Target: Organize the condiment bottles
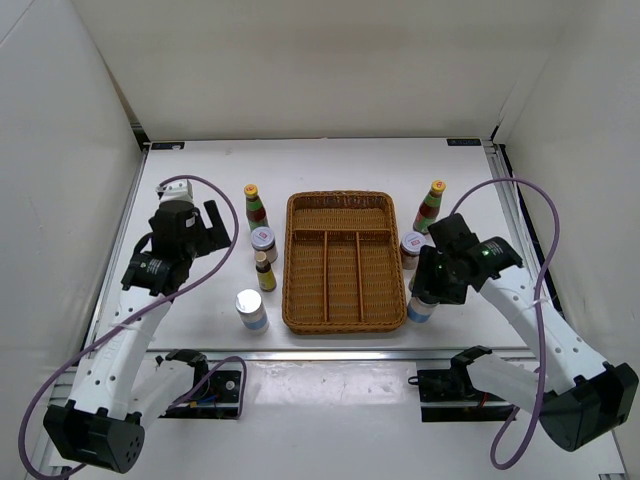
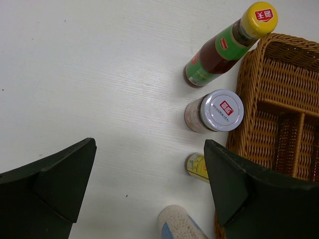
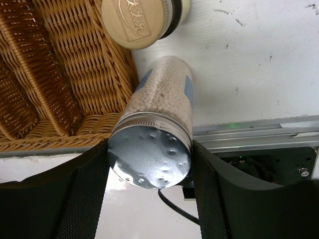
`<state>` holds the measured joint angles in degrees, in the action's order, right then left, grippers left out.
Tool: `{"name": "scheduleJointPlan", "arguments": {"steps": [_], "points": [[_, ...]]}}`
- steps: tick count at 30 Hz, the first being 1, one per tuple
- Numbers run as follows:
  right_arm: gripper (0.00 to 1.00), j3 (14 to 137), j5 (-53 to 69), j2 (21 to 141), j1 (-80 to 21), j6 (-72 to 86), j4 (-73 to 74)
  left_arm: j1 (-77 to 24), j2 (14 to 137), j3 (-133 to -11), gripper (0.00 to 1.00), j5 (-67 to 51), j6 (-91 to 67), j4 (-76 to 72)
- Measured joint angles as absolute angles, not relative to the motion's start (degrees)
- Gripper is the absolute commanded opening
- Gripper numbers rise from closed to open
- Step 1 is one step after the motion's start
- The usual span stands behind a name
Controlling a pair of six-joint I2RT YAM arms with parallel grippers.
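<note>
My left gripper (image 2: 149,149) slants toward the wicker tray, jaws spread wide, on a left arm (image 1: 120,340) bent up at the elbow. My right gripper (image 3: 149,167) points down, fingers (image 3: 84,194) pressed to either side of the silver-topped cylinder (image 3: 164,94) standing between them; my right arm (image 1: 540,330) reaches forward and inward.

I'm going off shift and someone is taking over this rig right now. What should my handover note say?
Left gripper: open, empty, left of the wicker tray.
Right gripper: closed on the right cylinder, standing by the tray's near right corner.
Left of tray: left tall bottle, left jar, small brown bottle, left cylinder. Right of it: right tall bottle, right jar.
Done: nothing in the tray. Left: every bottle.
</note>
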<state>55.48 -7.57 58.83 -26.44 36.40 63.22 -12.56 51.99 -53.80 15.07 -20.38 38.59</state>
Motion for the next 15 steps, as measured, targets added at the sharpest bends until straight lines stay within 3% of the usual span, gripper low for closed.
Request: {"name": "scheduleJointPlan", "arguments": {"steps": [5, 15], "points": [[0.00, 57.34, -7.94, 58.96, -26.79, 36.10, 66.11, -12.56, 51.96, -53.58, 1.00, 15.46, -20.38, 38.57], [0.00, 84.07, -8.34, 67.37, -30.13, 32.14, 72.62, -12.56, 51.59, -53.15, 1.00, 15.99, -20.38, 38.57]]}}
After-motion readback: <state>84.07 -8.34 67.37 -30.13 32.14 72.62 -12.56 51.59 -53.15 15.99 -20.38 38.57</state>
